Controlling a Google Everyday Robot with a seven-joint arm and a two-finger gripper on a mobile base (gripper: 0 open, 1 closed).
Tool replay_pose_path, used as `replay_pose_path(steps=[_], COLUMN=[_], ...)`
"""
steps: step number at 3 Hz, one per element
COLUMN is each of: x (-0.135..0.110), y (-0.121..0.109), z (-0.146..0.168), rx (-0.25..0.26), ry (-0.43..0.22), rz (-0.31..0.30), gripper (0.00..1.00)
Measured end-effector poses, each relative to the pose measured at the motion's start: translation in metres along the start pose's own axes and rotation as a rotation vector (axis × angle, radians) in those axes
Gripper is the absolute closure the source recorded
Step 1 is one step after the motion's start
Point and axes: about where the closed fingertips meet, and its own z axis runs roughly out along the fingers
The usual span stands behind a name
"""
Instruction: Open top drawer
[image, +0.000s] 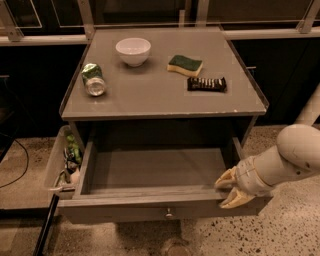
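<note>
The top drawer (150, 172) of the grey cabinet stands pulled far out, and its inside is bare. Its flat grey front panel (125, 212) faces me low in the view, with a small round metal knob (170, 213) at centre. My gripper (229, 190) is at the front right corner of the drawer. Its cream fingers (226, 179) straddle the top edge of the front panel, one inside the drawer and one in front. The white arm (292, 157) comes in from the right. The lower drawer is hidden under the open one.
On the cabinet top (150, 100) are a white bowl (133, 50), a green can (93, 79) on its side, a green-and-yellow sponge (185, 65) and a dark snack bar (206, 84). A pale bin (56, 162) with odds and ends hangs at the cabinet's left side. The floor is speckled.
</note>
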Motion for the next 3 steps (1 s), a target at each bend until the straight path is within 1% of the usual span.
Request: replay_pose_path(steps=[1,3], x=[0.0000,0.0000], y=[0.0000,0.0000], z=[0.0000,0.0000], rx=[0.000,0.000], ry=[0.000,0.000], rz=[0.000,0.000], gripper=[0.75,0.28])
